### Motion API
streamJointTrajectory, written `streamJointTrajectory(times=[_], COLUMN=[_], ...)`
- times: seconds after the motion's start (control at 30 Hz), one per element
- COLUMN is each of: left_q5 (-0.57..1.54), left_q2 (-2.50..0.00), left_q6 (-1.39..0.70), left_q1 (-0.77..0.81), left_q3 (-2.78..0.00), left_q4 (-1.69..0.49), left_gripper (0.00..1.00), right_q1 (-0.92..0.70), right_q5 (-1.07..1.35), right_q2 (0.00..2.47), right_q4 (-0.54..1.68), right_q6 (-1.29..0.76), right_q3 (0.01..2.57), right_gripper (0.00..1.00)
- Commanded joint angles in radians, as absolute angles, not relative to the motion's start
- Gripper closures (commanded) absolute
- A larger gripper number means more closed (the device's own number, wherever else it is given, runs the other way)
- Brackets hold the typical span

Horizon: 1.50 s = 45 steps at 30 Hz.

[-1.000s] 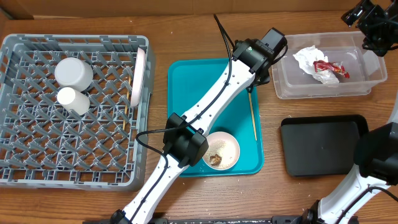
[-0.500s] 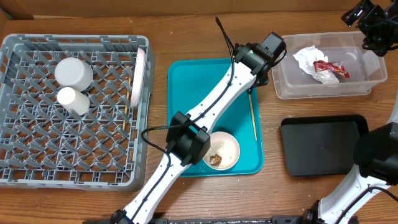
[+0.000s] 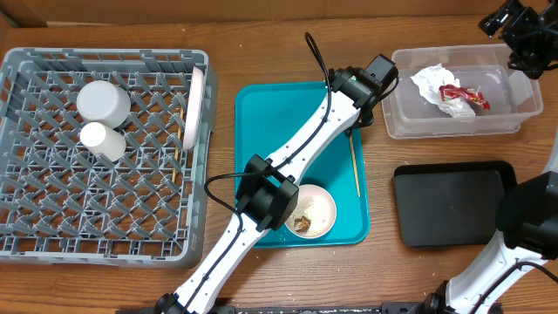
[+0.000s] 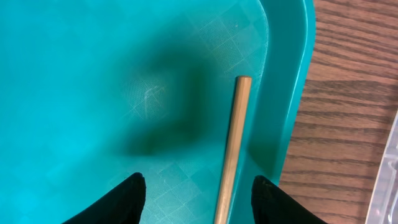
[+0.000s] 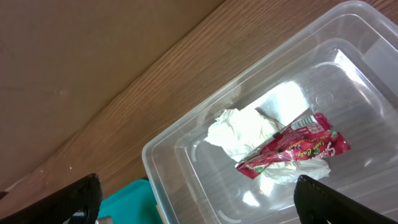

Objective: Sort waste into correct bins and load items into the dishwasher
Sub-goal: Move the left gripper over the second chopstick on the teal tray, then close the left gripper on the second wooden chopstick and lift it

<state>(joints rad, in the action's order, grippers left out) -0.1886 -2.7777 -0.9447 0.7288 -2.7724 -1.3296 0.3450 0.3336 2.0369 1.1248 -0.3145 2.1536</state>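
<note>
Left end effector (image 4: 199, 185) spread, chopstick (image 4: 233, 143) lying between its fingertips on teal tray (image 4: 87, 68)

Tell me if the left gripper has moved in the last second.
Yes. Seen from overhead, the left gripper slid slightly down-left, away from the clear tub.

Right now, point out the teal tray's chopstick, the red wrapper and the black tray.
chopstick (image 4: 232, 149): left wrist view, mid-shaft.
red wrapper (image 5: 292, 149): right wrist view, printed middle.
black tray (image 3: 449, 205): overhead view, bare floor.
</note>
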Motion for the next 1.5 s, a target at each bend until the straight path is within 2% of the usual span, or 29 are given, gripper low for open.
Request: streamJointTrajectory(times=[0.0, 0.43, 0.6, 0.67, 0.8, 1.13, 1.47], left_q5=[-0.213, -0.179, -0.179, -0.180, -0.186, -0.185, -0.204], left_q2=[-2.793, -2.793, -2.793, -2.793, -2.793, -2.707, -2.403], left_q6=[-0.965, -0.963, -0.945, -0.939, -0.871, -0.547, -0.295], left_q1=[0.728, 0.728, 0.727, 0.727, 0.723, 0.697, 0.646], left_q3=[-2.748, -2.644, -2.644, -2.644, -2.645, -2.821, -3.060], left_q4=[-1.325, -1.273, -1.270, -1.270, -1.269, -1.348, -1.470], left_gripper=[0.44, 0.44, 0.67, 0.70, 0.96, 0.96, 0.96], right_q1=[0.342, 0.342, 0.342, 0.342, 0.342, 0.342, 0.342], right_q5=[0.330, 0.330, 0.330, 0.330, 0.330, 0.330, 0.330], right_q2=[1.989, 1.989, 1.989, 1.989, 1.989, 1.989, 1.989], right_q4=[1.120, 1.120, 1.120, 1.120, 1.120, 1.120, 1.120], right_q6=[-0.318, -0.318, -0.318, -0.318, -0.318, -0.319, -0.318], right_q3=[2.160, 2.160, 2.160, 2.160, 2.160, 2.160, 2.160], right_gripper=[0.00, 0.00, 0.00, 0.00, 0.00, 0.00, 0.00])
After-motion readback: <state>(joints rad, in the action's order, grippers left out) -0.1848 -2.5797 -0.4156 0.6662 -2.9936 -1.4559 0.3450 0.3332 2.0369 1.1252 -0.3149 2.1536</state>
